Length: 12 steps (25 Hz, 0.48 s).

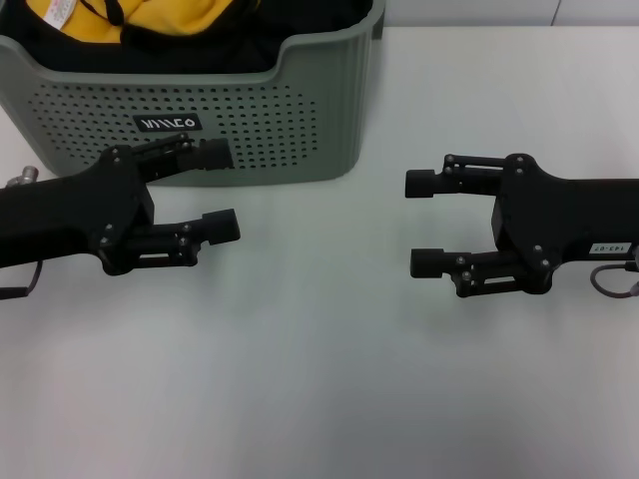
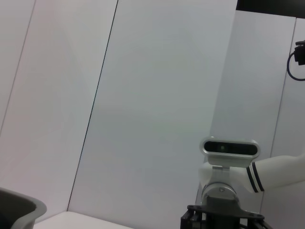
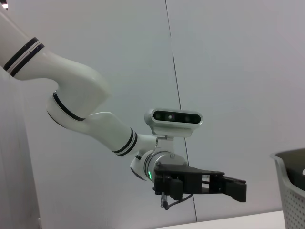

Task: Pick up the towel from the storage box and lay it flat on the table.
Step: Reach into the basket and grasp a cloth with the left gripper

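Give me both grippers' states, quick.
Left gripper: open, empty, in front of the grey-green perforated plastic storage box.
Right gripper: open, empty, over the white table.

The storage box (image 1: 200, 110) sits far left on the table (image 1: 329, 379), holding the towel (image 1: 190, 25).

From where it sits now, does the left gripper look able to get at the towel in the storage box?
Probably yes. The left gripper is open, just in front of the storage box, whose top is open with the towel exposed. It must rise over the front rim first.
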{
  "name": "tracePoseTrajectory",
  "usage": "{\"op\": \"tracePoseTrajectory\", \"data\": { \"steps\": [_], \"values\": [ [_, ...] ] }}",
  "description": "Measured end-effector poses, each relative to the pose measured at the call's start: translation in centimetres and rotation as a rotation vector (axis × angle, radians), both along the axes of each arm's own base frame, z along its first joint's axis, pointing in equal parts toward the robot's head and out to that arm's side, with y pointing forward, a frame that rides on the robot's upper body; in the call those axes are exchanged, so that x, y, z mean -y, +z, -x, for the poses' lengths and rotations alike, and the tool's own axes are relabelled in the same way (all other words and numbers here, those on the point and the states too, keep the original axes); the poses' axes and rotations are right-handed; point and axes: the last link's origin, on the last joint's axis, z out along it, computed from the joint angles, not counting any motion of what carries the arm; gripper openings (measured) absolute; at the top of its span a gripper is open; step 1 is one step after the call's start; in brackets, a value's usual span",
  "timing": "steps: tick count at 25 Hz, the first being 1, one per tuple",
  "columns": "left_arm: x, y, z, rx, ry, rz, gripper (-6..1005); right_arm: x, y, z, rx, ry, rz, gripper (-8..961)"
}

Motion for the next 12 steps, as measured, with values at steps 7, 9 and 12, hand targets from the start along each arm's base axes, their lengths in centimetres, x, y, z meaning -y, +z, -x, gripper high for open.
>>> {"op": "tracePoseTrajectory", "data": {
  "steps": [7, 9, 12],
  "values": [
    [0.05, 0.04, 0.07, 0.002, 0.003, -0.004, 856, -0.07, -0.01, -0.03, 0.002, -0.003, -0.003, 766],
    [0.05, 0.04, 0.08, 0.001, 0.002, -0.005, 856, -0.07, -0.02, -0.03, 0.002, -0.003, -0.003, 766],
    [0.02, 0.06, 0.06, 0.001, 0.001, -0.006, 855, -0.07, -0.03, -0.02, 0.002, -0.003, -0.003, 766]
  ]
}}
